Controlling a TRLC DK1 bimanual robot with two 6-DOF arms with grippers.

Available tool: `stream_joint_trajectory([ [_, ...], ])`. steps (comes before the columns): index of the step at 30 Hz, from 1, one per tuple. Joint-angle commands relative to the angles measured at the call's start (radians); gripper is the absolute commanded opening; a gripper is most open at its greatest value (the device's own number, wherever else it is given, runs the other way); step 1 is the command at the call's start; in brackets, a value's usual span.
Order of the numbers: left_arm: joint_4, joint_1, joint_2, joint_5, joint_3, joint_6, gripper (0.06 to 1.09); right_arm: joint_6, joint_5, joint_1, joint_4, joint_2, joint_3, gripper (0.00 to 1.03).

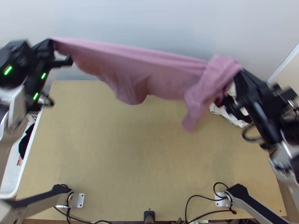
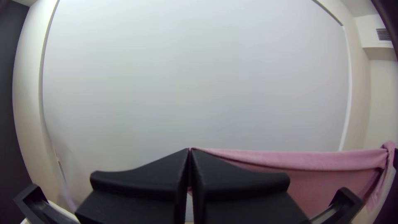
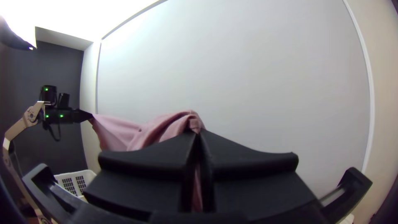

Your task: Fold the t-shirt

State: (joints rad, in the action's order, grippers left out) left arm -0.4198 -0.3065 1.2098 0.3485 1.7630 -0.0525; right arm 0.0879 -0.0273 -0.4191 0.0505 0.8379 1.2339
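The pink t-shirt (image 1: 149, 74) hangs stretched between both grippers above the table's far part, its lower edge wavy and a bunched flap dangling near the right end. At upper left, my left gripper (image 1: 53, 42) is shut on one end of it. My right gripper (image 1: 239, 72) is shut on the bunched other end. In the left wrist view, the left gripper (image 2: 190, 151) pinches a corner of the shirt (image 2: 331, 161), whose top edge runs taut. In the right wrist view, the right gripper (image 3: 199, 132) holds the gathered cloth (image 3: 166, 126).
A white basket (image 1: 26, 156) with dark cloth in it stands at the table's left edge. White cloth (image 1: 228, 115) lies at the right, beneath the right gripper. Cables (image 1: 202, 214) run along the near edge of the wooden table (image 1: 142, 156).
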Motion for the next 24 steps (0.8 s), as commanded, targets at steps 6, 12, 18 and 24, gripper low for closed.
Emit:
stream_joint_trajectory([
  [6, 0.064, -0.032, -0.394, 0.044, -0.297, 0.002, 0.09, -0.019, 0.036, 0.006, 0.23, -0.303, -0.051, 0.03],
  [12, 0.058, -0.02, -0.589, 0.044, -0.438, 0.008, 0.09, 0.032, 0.035, 0.006, 0.402, -0.382, -0.034, 0.03],
  [18, 0.016, -0.022, -0.739, 0.026, -0.738, -0.032, 0.09, 0.111, 0.026, -0.037, 0.45, -0.382, -0.198, 0.03],
  [24, -0.016, -0.032, -0.78, -0.037, -0.993, -0.153, 0.09, 0.15, 0.026, -0.133, 0.344, -0.349, -0.418, 0.03],
])
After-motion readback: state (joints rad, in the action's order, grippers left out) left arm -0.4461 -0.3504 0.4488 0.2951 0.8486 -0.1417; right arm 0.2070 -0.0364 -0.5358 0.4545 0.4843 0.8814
